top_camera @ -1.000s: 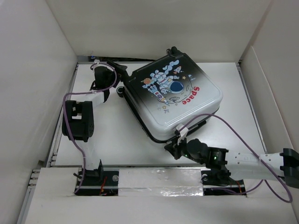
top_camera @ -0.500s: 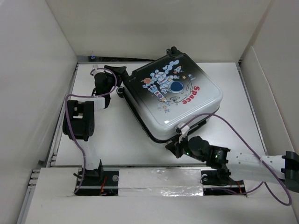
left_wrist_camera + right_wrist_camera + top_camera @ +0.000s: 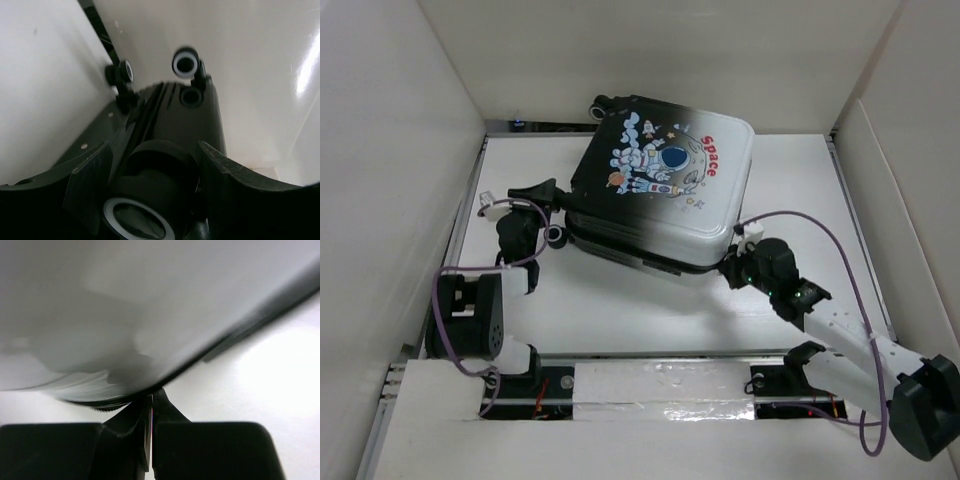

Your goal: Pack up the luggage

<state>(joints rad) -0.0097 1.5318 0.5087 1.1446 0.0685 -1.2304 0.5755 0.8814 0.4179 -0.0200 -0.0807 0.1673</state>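
Luggage (image 3: 660, 195) is a small hard-shell wheeled case lying flat on the table (image 3: 620, 300) ahead of me, toward the far side, turned at a slant, both halves together with a dark seam round the edge. The printed face is up: cartoon astronaut and "Space" lettering, shell black at the far-left wheel end and fading to white at the near-right edge. The black wheels (image 3: 603, 103) stick out at the left end, and my left wrist view looks close along that black end (image 3: 170, 115) while my right wrist view fills with the white shell edge (image 3: 125, 305).
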